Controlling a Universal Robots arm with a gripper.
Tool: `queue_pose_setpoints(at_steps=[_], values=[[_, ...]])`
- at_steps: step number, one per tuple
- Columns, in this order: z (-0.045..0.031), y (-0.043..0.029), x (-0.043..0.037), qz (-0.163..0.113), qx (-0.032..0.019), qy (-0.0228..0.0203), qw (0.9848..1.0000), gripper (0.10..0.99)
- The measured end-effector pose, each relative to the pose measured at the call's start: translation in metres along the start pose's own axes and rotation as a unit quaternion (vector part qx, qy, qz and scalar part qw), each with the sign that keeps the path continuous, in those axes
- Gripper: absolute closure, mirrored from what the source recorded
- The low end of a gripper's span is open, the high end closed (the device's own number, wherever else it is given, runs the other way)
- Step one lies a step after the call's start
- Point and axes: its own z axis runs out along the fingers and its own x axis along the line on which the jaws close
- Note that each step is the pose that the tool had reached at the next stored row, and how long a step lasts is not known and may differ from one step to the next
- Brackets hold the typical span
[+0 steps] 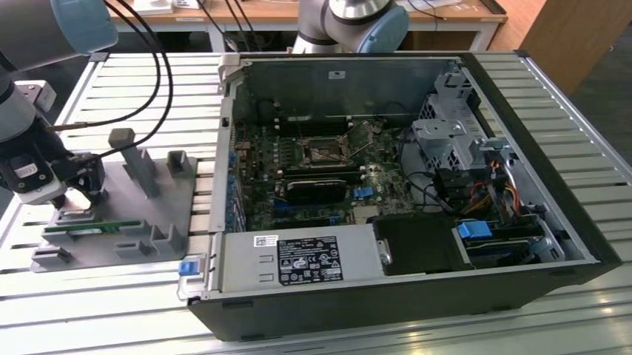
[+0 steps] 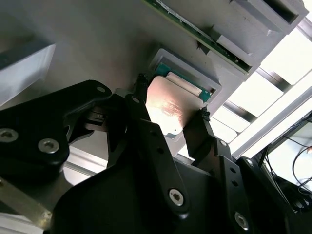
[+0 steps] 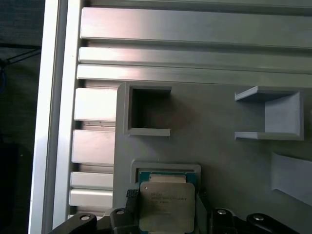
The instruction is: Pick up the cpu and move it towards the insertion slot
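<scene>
Silver on top, the cpu (image 2: 168, 109) lies at its recessed nest (image 3: 165, 169) in the grey holder (image 1: 148, 214), on the counter (image 1: 99, 296) at the exterior view's left. The gripper (image 2: 171, 97) pinches it by two opposite edges, its fingers apparently touching both sides. The lift is best made straight up with the chip level, so no corner catches the nest's rim, since the insertion slot (image 1: 323, 153) lies well apart inside the open computer case (image 1: 415, 296).

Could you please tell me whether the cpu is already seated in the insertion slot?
No, the cpu lies on the grey fixture outside the case, away from the insertion slot.
</scene>
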Motion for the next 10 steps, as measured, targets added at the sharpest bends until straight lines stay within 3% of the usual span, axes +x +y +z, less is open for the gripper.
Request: queue_pose_setpoints(at_steps=[10], values=[[-0.0037, 0.0002, 0.0, 0.0, -0.0014, -0.0001, 1.0, 0.541]])
